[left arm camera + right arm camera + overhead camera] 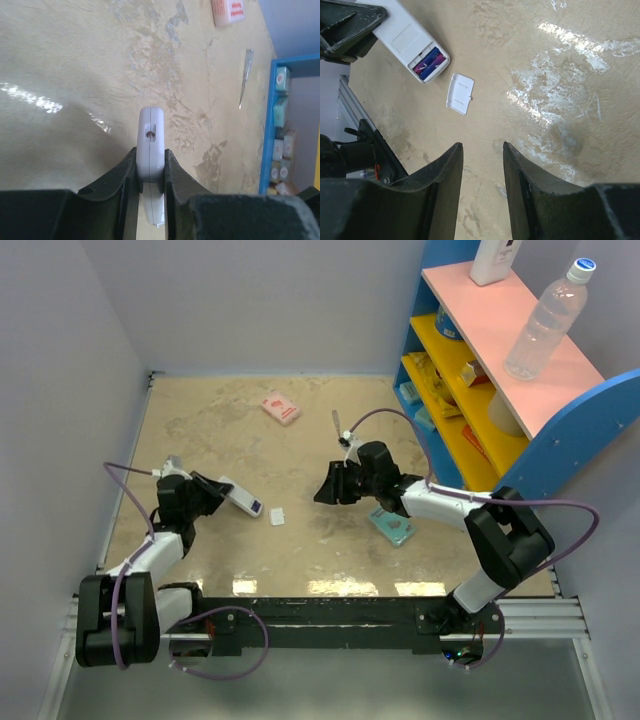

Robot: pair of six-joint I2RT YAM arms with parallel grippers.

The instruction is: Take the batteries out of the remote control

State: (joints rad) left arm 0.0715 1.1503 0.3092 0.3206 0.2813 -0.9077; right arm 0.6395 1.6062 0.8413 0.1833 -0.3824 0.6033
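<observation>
Left gripper (150, 159) clenched on the slim white rectangular remote control (150, 142), at the left side of the beige stone-look table (220, 430). Small white plastic battery cover (460, 93) lies just beside its open bay. Right gripper (481, 150) spread, empty, well apart. Risk: prying the 2 purple cylindrical batteries (429, 62) could twist the remote loose. Remote-table contact: cannot tell.

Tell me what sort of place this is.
Probably a robot-manipulation test cell, not a home: a tabletop boxed in by plain white panels, robot arms bolted to a metal rail, and a toy-coloured shelf of props.
</observation>
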